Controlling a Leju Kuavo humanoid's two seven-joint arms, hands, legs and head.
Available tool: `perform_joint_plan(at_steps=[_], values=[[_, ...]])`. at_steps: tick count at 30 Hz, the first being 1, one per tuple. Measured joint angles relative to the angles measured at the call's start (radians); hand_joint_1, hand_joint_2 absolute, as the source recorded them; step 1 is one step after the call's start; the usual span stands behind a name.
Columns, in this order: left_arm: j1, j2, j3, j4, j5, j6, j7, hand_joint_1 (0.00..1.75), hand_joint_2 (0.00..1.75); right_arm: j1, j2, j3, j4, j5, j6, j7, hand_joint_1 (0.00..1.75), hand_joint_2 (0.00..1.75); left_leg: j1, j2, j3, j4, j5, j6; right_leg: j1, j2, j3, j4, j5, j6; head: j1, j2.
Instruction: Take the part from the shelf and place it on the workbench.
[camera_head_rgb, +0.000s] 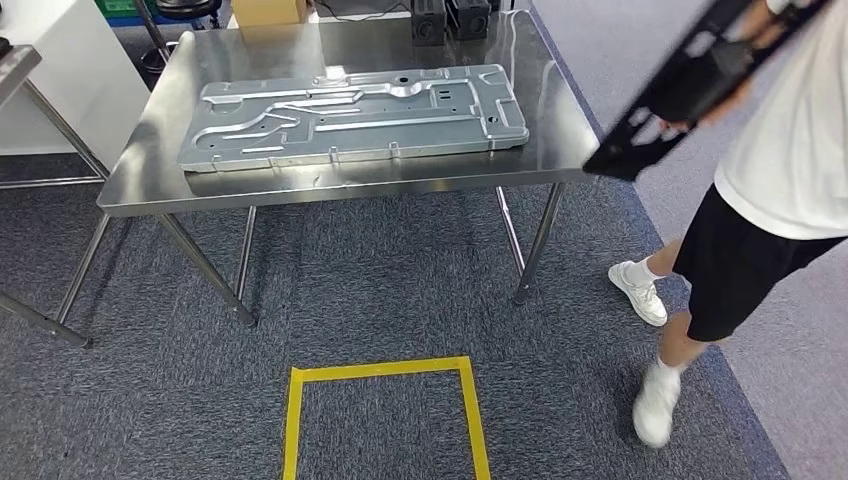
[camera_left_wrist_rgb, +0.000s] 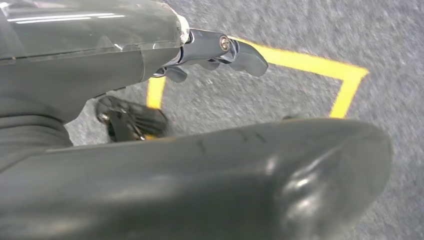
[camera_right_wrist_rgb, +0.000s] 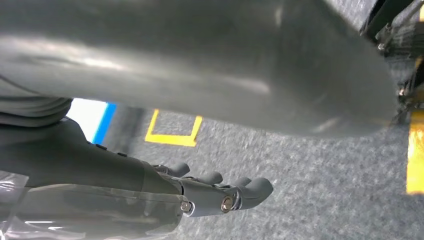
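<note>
head view: steel counter (camera_head_rgb: 150, 170) ahead w/ a big stamped metal panel (camera_head_rgb: 350, 115) lying flat on it, roughly centred. yellow tape square (camera_head_rgb: 385, 372) on the carpet in front. a person (camera_head_rgb: 780, 150) stands just right of the counter, carrying a black frame-like part (camera_head_rgb: 690, 80) tilted in the air, clear of the counter. no shelf in sight, so can't tell if the panel is the task part already set down or if another is to be fetched.

left robot hand (camera_left_wrist_rgb: 210, 55): hangs over the carpet near the tape, fingers loosely apart, holds nothing. right robot hand (camera_right_wrist_rgb: 220, 192): fingers straight-ish and apart, nothing in it, also over carpet.

judgement: both arms look parked at the sides, so it's either done or between trips.

risks: person is v close to the counter's right corner w/ a long black part; if the robot walks or swings an arm up, it could clip them or that part. a 2nd part laid down could land on the panel and slide, since the panel covers the middle of the counter.
</note>
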Motion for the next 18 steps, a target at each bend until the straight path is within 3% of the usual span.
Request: perform_joint_plan(at_steps=[3, 4, 5, 6, 8, 10, 11, 13, 14, 15, 18], values=[[0.001, -0.002, 0.000, 0.000, -0.005, -0.002, -0.005, 0.00, 0.00, 0.001, -0.002, 0.002, 0.000, 0.000, -0.002, -0.011, 0.00, 0.00, 0.001, 0.004, -0.046, 0.003, 0.037, 0.008, -0.004, 0.003, -0.035, 0.158, -0.148, 0.010, 0.003, 0.000], [0.001, -0.002, 0.000, 0.000, -0.007, -0.003, -0.006, 0.00, 0.00, 0.001, -0.002, 0.003, 0.000, -0.001, -0.002, -0.014, 0.00, 0.00, 0.001, 0.005, -0.064, 0.007, 0.049, 0.007, -0.006, 0.003, -0.040, 0.211, -0.163, 0.014, 0.003, 0.000], [0.001, -0.002, -0.001, 0.000, -0.008, -0.005, -0.007, 0.00, 0.00, 0.001, -0.003, 0.003, 0.000, -0.002, -0.003, -0.015, 0.00, 0.00, 0.001, 0.007, -0.084, 0.012, 0.060, 0.005, -0.008, 0.003, -0.036, 0.244, -0.153, 0.018, 0.003, 0.000], [0.000, -0.002, -0.001, 0.000, -0.011, -0.006, -0.007, 0.00, 0.00, 0.001, -0.003, 0.004, 0.000, -0.004, -0.004, -0.015, 0.00, 0.00, 0.001, 0.008, -0.105, 0.019, 0.070, 0.002, -0.012, 0.003, -0.019, 0.249, -0.123, 0.022, 0.003, 0.000], [0.000, -0.002, -0.003, 0.000, -0.016, -0.009, -0.008, 0.00, 0.00, -0.001, -0.002, 0.004, 0.001, -0.005, -0.009, -0.013, 0.00, 0.00, 0.002, 0.009, -0.147, 0.044, 0.085, -0.007, -0.021, 0.003, 0.068, 0.161, -0.076, 0.028, 0.002, 0.000], [0.001, -0.002, -0.005, 0.000, -0.020, -0.009, -0.007, 0.00, 0.00, -0.004, -0.001, 0.005, 0.001, -0.006, -0.015, -0.011, 0.00, 0.00, 0.002, 0.009, -0.181, 0.075, 0.095, -0.019, -0.021, 0.004, 0.169, 0.022, -0.101, 0.025, 0.001, 0.000], [0.000, -0.002, -0.006, 0.000, -0.021, -0.009, -0.006, 0.00, 0.00, -0.004, -0.001, 0.005, 0.002, -0.005, -0.015, -0.011, 0.00, 0.00, 0.001, 0.010, -0.191, 0.085, 0.101, -0.025, -0.018, 0.005, 0.195, -0.021, -0.120, 0.018, 0.001, 0.000], [0.001, -0.003, -0.007, 0.000, -0.023, -0.009, -0.002, 0.00, 0.00, -0.001, 0.000, 0.006, 0.003, -0.004, -0.014, -0.009, 0.00, 0.00, 0.006, 0.010, -0.201, 0.093, 0.115, -0.037, -0.013, 0.004, 0.193, -0.042, -0.125, -0.002, 0.002, 0.000], [0.002, -0.004, -0.007, 0.000, -0.025, -0.009, 0.001, 0.00, 0.00, 0.001, 0.000, 0.006, 0.003, -0.003, -0.013, -0.005, 0.00, 0.00, 0.009, 0.007, -0.207, 0.099, 0.107, -0.043, -0.012, 0.002, 0.185, -0.042, -0.116, -0.012, 0.001, 0.000], [0.005, -0.005, -0.007, 0.000, -0.026, -0.008, 0.005, 0.00, 0.00, 0.002, 0.000, 0.006, 0.003, -0.002, -0.013, 0.000, 0.00, 0.00, 0.013, 0.004, -0.215, 0.117, 0.081, -0.048, -0.011, 0.000, 0.175, -0.043, -0.105, -0.021, 0.001, 0.000], [0.009, -0.009, -0.008, 0.001, -0.031, -0.005, 0.017, 0.00, 0.00, 0.003, 0.000, 0.006, 0.003, -0.001, -0.013, 0.018, 0.00, 0.00, 0.018, -0.004, -0.253, 0.265, -0.067, -0.057, -0.005, -0.003, 0.132, -0.042, -0.068, -0.035, 0.000, 0.000]])
